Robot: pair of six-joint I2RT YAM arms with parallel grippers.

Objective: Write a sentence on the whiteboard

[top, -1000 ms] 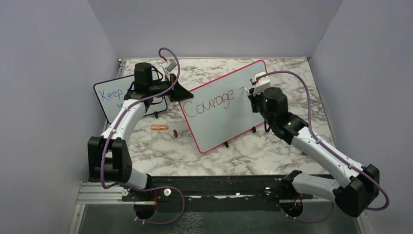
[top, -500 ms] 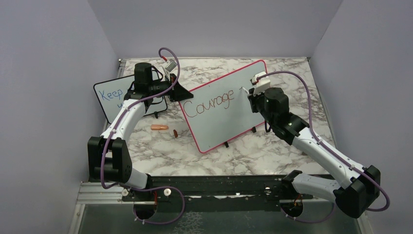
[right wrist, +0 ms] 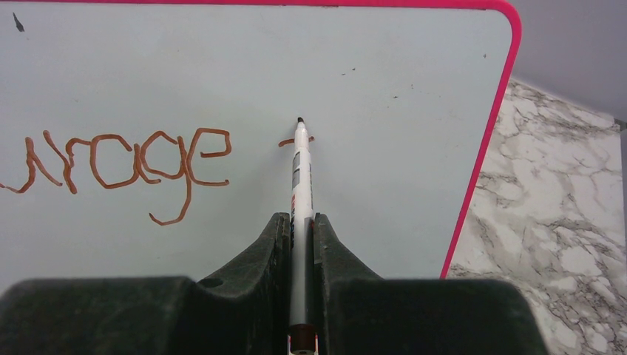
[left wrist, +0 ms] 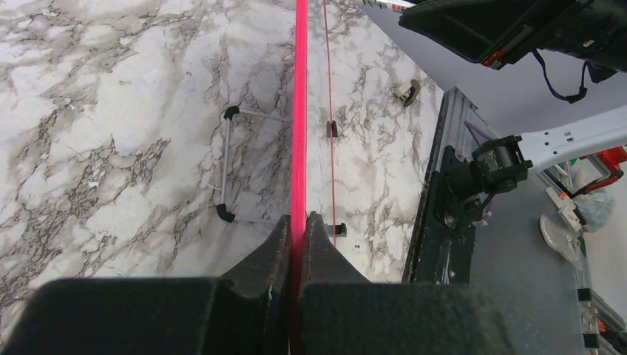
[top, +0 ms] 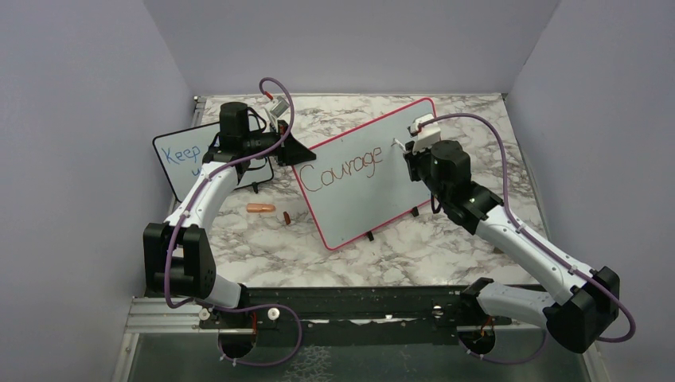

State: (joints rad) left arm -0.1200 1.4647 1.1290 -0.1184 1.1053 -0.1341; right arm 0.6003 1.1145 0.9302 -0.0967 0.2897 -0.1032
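The whiteboard with the thin red-pink frame stands tilted on the marble table. My left gripper is shut on its left edge; the left wrist view shows the red frame pinched between the jaws. The sentence reads "Courage" in red-brown, and its end also shows in the right wrist view. My right gripper is shut on a white marker. The marker's tip is just above a short new stroke to the right of the word.
A smaller black-framed board with blue writing stands at the left behind my left arm. An orange cap-like piece and a small dark piece lie on the table left of the whiteboard. The whiteboard's black feet rest on the marble.
My right gripper with the marker has moved slightly up and left along the board, near the new stroke. The left arm and whiteboard have not moved.
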